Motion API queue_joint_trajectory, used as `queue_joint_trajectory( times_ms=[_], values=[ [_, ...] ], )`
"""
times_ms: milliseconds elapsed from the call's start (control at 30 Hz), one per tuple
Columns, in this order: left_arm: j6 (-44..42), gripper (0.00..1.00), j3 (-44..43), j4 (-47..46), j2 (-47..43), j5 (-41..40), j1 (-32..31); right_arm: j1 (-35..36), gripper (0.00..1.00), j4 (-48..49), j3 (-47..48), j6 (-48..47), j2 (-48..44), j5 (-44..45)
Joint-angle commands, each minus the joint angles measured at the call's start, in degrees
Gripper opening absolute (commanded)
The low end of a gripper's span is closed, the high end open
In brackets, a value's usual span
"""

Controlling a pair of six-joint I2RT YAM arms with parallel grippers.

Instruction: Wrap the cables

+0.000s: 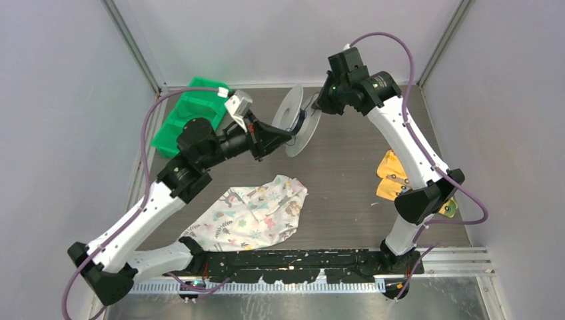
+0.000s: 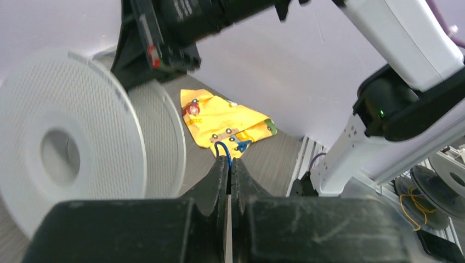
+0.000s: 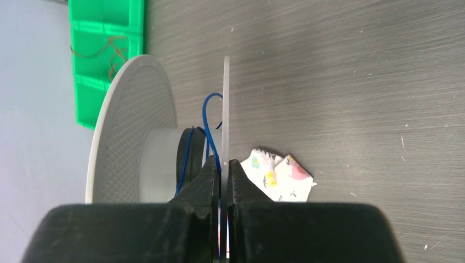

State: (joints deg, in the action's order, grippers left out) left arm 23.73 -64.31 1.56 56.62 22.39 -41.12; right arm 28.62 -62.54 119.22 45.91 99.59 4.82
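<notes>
Currently, my left gripper (image 2: 228, 164) is pinching the cable (image 2: 221, 147), while my right gripper (image 3: 224, 167) is clamping the spool (image 3: 131, 120) by its rim.

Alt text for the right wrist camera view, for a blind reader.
The right gripper clamps one disc of a pale grey spool wound with blue wire. A green bin and patterned cloth lie on the table beyond.

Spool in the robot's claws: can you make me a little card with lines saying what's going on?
Spool: pale grey two-disc plastic spool, discs on edge
Right claw: shut on one disc's rim
Left claw: shut on thin dark blue wire
Wire: some turns on the hub, one loose loop
Around: green plastic bin, white patterned cloth, yellow patterned cloth
</notes>
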Motion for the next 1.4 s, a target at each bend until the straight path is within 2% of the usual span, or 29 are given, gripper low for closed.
queue_joint_trajectory(
  times_ms=[0,200,467,700,833,1000,1167,1367],
  values=[
    [0.8,0.0,-6.7,-7.7,5.4,3.8,0.0,3.5,0.01,1.5,-1.9,-3.7,-3.9,-0.3],
    [-3.9,0.0,-12.7,-2.8,11.2,6.2,0.1,6.5,0.01,3.7,-9.3,-8.2,-9.6,-4.0],
    [-6.0,0.0,-11.9,-1.7,12.1,6.9,1.7,7.1,0.01,3.9,-15.1,-14.7,-17.2,-13.2],
    [-3.6,0.0,-11.2,-2.1,14.0,9.7,3.8,7.6,0.01,3.0,-17.0,-20.3,-20.5,-21.6],
    [-5.0,0.0,-8.5,-3.2,12.5,14.8,5.1,8.0,0.01,2.3,-17.7,-23.0,-22.0,-26.6],
    [-4.6,0.0,-5.4,-2.6,11.4,23.6,9.9,7.9,0.0,3.9,-18.6,-25.6,-25.2,-33.8],
    [-2.6,0.0,-0.7,-5.3,8.7,25.2,11.4,4.3,0.01,4.9,-15.7,-22.6,-25.4,-31.3],
    [1.5,0.0,4.5,-11.2,5.7,22.9,11.5,-0.6,0.01,10.5,-14.4,-12.5,-24.7,-29.6]
  ],
)
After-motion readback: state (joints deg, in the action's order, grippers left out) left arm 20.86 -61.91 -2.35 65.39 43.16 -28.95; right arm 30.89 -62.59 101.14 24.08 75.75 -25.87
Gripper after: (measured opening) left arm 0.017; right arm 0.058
